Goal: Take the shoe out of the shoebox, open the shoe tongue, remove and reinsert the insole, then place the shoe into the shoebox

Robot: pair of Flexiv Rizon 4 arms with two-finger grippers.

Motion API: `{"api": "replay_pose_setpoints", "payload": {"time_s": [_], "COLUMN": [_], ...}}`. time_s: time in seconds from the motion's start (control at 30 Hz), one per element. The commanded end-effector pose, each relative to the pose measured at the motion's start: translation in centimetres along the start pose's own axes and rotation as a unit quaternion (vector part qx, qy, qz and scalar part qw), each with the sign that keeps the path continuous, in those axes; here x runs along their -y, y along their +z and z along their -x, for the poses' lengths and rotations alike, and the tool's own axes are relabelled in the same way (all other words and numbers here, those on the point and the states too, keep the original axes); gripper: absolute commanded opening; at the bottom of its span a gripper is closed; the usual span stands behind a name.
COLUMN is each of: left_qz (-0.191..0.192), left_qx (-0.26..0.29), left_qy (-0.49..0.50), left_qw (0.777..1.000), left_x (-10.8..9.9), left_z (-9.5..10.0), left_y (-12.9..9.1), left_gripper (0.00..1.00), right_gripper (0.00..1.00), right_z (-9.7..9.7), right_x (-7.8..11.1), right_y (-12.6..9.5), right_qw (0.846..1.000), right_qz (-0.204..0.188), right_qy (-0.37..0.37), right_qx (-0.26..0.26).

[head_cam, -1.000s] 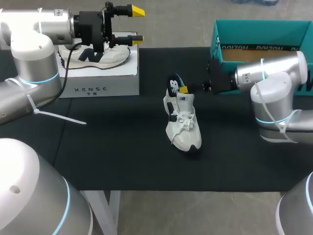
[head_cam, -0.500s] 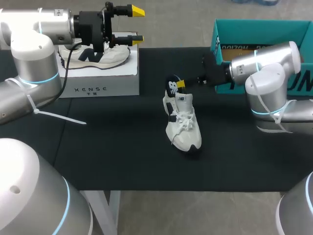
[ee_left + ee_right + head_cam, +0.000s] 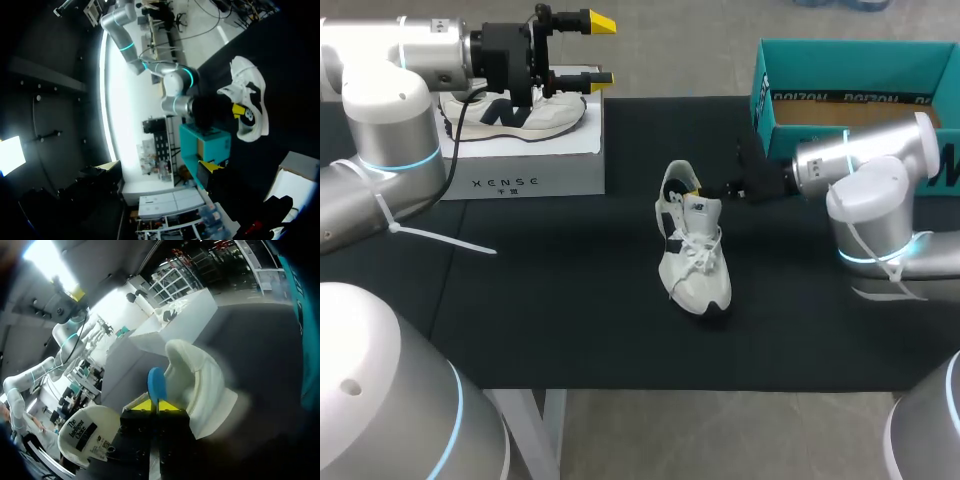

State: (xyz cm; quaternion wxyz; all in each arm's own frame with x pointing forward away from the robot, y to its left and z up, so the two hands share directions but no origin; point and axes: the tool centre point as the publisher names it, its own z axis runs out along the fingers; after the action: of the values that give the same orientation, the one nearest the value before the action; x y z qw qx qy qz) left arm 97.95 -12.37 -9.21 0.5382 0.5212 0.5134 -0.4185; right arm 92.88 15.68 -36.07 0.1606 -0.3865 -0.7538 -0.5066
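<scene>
Table [image 3: 570, 300], topped with a black mat, bearing all items below. Left arm [image 3: 390, 90]: enters at the far left corner and is held high above the white box. Right arm [image 3: 870, 190]: enters from the right, in front of the teal shoebox, with its wrist pointing toward the mat's middle. Teal shoebox [image 3: 850, 62]: open, at the far right corner of the table, brown floor visible inside, no shoe in it. White box [image 3: 535, 165]: closed, at the far left, with a second white and black sneaker [image 3: 520, 112] lying on its lid. Shoe [image 3: 695, 265]: white sneaker with dark panels, upright on its sole on the mat's middle, between the two boxes and apart from both, toe toward the near edge, laces slack, opening wide. Insole [image 3: 156, 382]: a thin blue piece seen edge-on in the right wrist view, standing up out of the shoe's [image 3: 200, 385] opening at the heel end. Left gripper [image 3: 599, 48]: yellow tips well apart, holding nothing, above the far edge of the white box. Right gripper [image 3: 697, 188]: at the shoe's heel end, yellow tips [image 3: 156, 405] pressed together on the insole from both sides.
</scene>
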Motion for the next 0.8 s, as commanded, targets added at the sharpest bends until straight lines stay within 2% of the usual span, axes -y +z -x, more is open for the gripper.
{"api": "replay_pose_setpoints", "payload": {"time_s": [0.03,0.17,0.3,0.4,0.43,0.57,0.8], "left_qz": [-0.001,-0.001,-0.001,-0.001,-0.001,-0.001,-0.001], "left_qx": [-0.001,-0.001,-0.001,-0.001,-0.001,-0.001,-0.001], "left_qy": [0.001,0.001,0.001,0.001,0.001,0.001,0.001], "left_qw": [1.0,1.0,1.0,1.0,1.0,1.0,1.0], "left_x": [0.0,0.0,0.0,0.0,0.0,0.0,0.0], "left_z": [0.0,0.0,0.0,0.0,0.0,0.0,0.0], "left_y": [-0.1,-0.1,-0.1,-0.1,-0.1,-0.1,-0.1], "left_gripper": [1.0,1.0,1.0,1.0,1.0,1.0,1.0], "right_gripper": [0.27,0.22,0.24,0.18,0.11,0.0,0.0], "right_z": [-0.1,0.0,0.2,0.4,0.4,0.3,0.1], "right_x": [0.3,-1.8,-3.9,-4.7,-4.9,-4.7,-2.6], "right_y": [-0.4,-0.9,-0.8,-0.7,-0.6,-0.2,0.2], "right_qw": [1.0,1.0,0.999,0.999,0.999,0.999,1.0], "right_qz": [0.011,0.013,0.013,0.011,0.01,0.007,-0.007], "right_qy": [-0.006,-0.024,-0.039,-0.046,-0.047,-0.047,-0.026], "right_qx": [0.006,0.011,0.013,0.013,0.012,0.01,0.009]}}
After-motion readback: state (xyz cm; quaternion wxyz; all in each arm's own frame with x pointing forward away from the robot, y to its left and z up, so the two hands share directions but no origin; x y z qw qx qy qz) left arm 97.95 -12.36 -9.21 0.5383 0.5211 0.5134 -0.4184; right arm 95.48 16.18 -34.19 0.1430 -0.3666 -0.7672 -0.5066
